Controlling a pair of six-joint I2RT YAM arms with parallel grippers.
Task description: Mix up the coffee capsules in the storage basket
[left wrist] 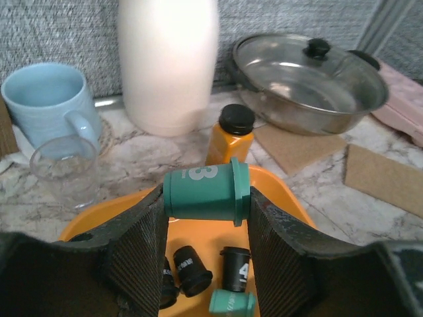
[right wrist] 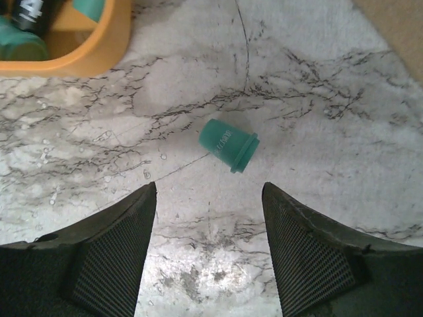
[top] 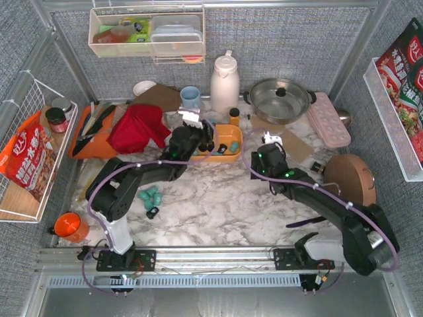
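Toward the back of the counter (top: 218, 198), the orange basket (top: 223, 158) is holding black and teal capsules (left wrist: 234, 267). The left hand (left wrist: 207, 211) is gripping a teal capsule (left wrist: 205, 191) above it; the right hand (right wrist: 208, 193) is hovering open and empty over a lone capsule (right wrist: 228, 144) near the basket.

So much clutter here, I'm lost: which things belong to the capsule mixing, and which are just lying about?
In the job: basket; black capsules inside; teal capsule in left tool; loose capsule by right tool; spilled capsules near left arm.
Lying about: flask, pan, mug, bottle, red cloth.
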